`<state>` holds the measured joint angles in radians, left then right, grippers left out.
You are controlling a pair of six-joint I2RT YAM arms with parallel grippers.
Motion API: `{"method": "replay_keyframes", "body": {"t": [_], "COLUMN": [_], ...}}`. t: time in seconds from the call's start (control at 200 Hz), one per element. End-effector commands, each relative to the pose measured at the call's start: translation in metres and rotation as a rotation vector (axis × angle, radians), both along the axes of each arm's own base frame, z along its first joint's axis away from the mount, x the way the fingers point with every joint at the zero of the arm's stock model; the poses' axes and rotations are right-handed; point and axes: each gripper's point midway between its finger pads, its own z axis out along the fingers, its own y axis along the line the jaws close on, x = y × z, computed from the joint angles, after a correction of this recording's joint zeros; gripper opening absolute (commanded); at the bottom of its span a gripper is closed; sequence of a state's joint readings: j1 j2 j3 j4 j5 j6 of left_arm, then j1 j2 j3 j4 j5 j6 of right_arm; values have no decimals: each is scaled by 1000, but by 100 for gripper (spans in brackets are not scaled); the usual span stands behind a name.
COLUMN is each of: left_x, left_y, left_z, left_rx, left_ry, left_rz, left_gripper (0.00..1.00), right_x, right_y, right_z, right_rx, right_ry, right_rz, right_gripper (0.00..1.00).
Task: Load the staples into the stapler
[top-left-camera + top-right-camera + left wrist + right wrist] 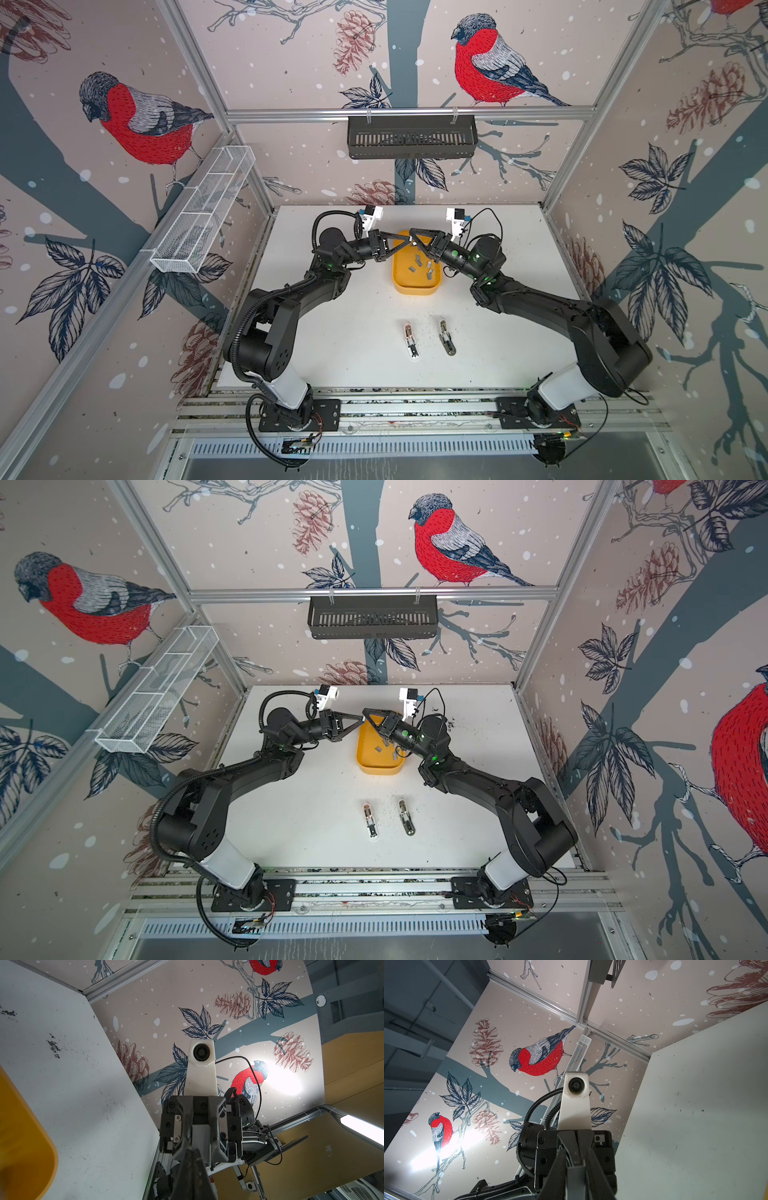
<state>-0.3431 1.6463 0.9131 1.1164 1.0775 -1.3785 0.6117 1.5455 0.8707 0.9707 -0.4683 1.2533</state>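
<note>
1. When I look in both top views, I see the whole white table; the left pincer and the right pincer meet tip to tip over the far end of the yellow tray.
2. Only the top views show the staples; they are little grey strips lying loose inside the tray.
3. Only the top views show the pale stapler and the grey stapler; both lie flat on the table, side by side but apart, nearer the front than the tray.
4. Only the left wrist view shows the right pincer from the front, with a white camera above it, plus one corner of the tray; the right wrist view shows the left pincer the same way.
5. The staples lie lower than the pincer tips and closer to the front; the nearest strip is near the tips but not touching; some strips sit just beside the right arm.
6. The left pincer is squeezed tight, its black fingers pressed together; I cannot tell if a strip is pinched there.
7. The right pincer's tips hide behind the left fingers, so I cannot tell if it is squeezed or let go.
8. The strips are too small to count well; the right arm covers part of the tray.
</note>
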Motion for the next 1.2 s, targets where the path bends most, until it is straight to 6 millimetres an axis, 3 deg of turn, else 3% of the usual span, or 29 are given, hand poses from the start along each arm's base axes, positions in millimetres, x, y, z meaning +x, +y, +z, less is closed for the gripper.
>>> {"method": "replay_keyframes", "body": {"t": [0.0, 0.41, 0.495, 0.56, 0.951, 1.111, 1.196], "left_x": [-6, -6, -6, -6, -2, -1, 2], "left_y": [0, 0, 0, 1, 7, 6, 7], "left_z": [9, 9, 10, 11, 12, 9, 7], "left_rx": [-15, -14, -16, -15, -5, 42, 103], "left_ry": [-59, -60, -63, -66, -82, -127, -177], "left_rz": [-22, -22, -21, -20, 1, 6, 32], "left_gripper": [0, 0, 20, 26, 27, 26, 33], "right_x": [-1, 0, 0, 0, -3, -9, -14], "right_y": [-1, -4, -5, -5, -15, -29, -38], "right_z": [8, 9, 9, 8, 6, -8, -26], "right_rx": [19, 19, 19, 17, 1, -135, -274], "right_ry": [-29, -33, -35, -34, -40, -64, -68], "right_rz": [-2, -7, -8, -9, -22, -69, -111], "right_gripper": [18, 16, 16, 16, 15, 15, 15]}}
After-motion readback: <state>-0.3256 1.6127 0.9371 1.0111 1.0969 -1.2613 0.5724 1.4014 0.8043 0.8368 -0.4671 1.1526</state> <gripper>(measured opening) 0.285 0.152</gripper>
